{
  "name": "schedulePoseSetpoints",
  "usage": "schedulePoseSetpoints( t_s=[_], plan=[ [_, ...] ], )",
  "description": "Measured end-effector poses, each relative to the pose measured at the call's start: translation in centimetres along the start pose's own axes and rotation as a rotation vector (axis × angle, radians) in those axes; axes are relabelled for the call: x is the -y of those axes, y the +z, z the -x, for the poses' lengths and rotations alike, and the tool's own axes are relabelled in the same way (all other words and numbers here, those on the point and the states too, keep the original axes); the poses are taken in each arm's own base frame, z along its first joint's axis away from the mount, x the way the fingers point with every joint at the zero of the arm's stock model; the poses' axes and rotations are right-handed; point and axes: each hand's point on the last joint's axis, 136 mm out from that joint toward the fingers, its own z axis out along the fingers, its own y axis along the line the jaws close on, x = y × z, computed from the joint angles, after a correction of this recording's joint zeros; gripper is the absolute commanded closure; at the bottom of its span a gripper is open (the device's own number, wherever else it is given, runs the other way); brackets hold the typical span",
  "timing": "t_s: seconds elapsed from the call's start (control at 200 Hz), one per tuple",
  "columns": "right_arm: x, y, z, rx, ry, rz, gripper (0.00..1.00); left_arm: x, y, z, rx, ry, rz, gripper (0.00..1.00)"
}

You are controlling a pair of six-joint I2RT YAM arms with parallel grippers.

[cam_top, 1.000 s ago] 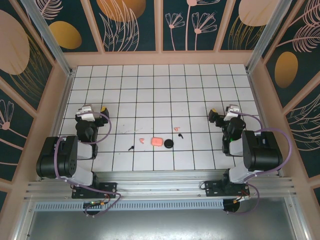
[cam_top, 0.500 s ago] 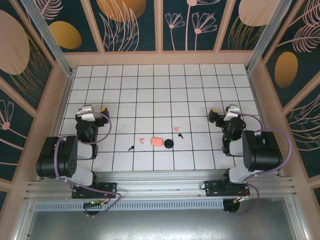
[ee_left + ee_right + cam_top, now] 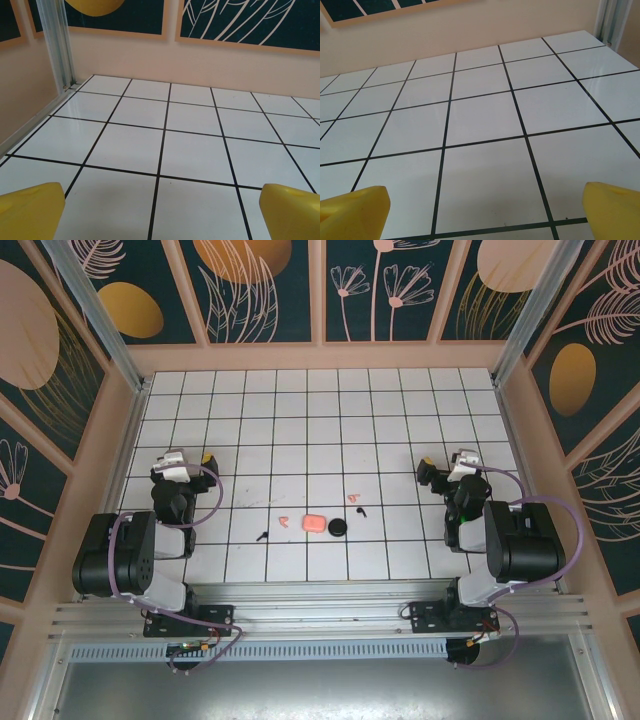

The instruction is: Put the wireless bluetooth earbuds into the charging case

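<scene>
Approach is the step I judge to be in hand, since both arms sit folded near their bases and nothing is gripped. On its wrist camera the left gripper (image 3: 161,210) shows its yellow fingertips (image 3: 31,210) far apart, so it stands wide open over the glossy white gridded table (image 3: 195,150). The right gripper (image 3: 482,207) is spread just as wide. The task's things lie in a loose cluster near the front middle of the table, between the two arms and well apart from either.

To do this well I would send one arm only and come down from above on the nearest earbud. I would narrow the jaws before descending, because so small a piece will likely skid on glossy tile if nudged. I cannot tell at this size whether the case lids are up.

Counted from the overhead camera:
- **Pink earbuds, two:** a small pink short-stemmed earbud (image 3: 284,521) lies just left of the pink rounded plastic charging case (image 3: 315,524), and a second pink earbud (image 3: 352,498) lies farther back on its right.
- **Black earbuds, two:** a small black short-stemmed earbud (image 3: 262,536) is at the cluster's left end, and a second black earbud (image 3: 360,510) is near its right.
- **Cases, two:** the pink one, and a black round charging case (image 3: 338,528) just beside it.
</scene>
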Motion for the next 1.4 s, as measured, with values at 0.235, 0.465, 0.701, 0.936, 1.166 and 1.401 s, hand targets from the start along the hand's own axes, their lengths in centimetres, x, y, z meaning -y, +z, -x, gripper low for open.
schedulePoseSetpoints(
  t_s=[0.235, 0.465, 0.701, 0.936, 1.166, 1.401],
  plan=[
    [0.0, 0.0, 0.1, -0.003, 0.000, 0.000, 0.01, -0.1, 0.0, 0.0, -0.001, 0.000, 0.009, 0.06],
    [-0.8, 0.7, 4.9, -0.022, 0.043, 0.004, 0.01, -0.2, 2.1, 2.3, -0.046, -0.024, 0.037, 0.25],
    [-4.9, 1.0, 7.5, -0.240, 0.155, 0.023, 0.01, 3.5, 4.2, 5.7, -0.161, -0.107, -0.067, 0.33],
    [-13.8, -3.6, 2.8, -0.625, 0.183, 0.113, 0.01, 9.7, 2.0, 2.1, -0.449, -0.139, -0.233, 0.40],
    [-21.1, -9.2, -2.1, -0.930, 0.218, 0.162, 0.18, 10.0, -1.1, -2.6, -0.670, -0.154, -0.229, 0.40],
    [-25.6, -11.7, -6.7, -1.183, 0.168, 0.101, 0.24, 9.4, -2.7, -4.6, -0.770, -0.118, -0.208, 0.40]
  ],
)
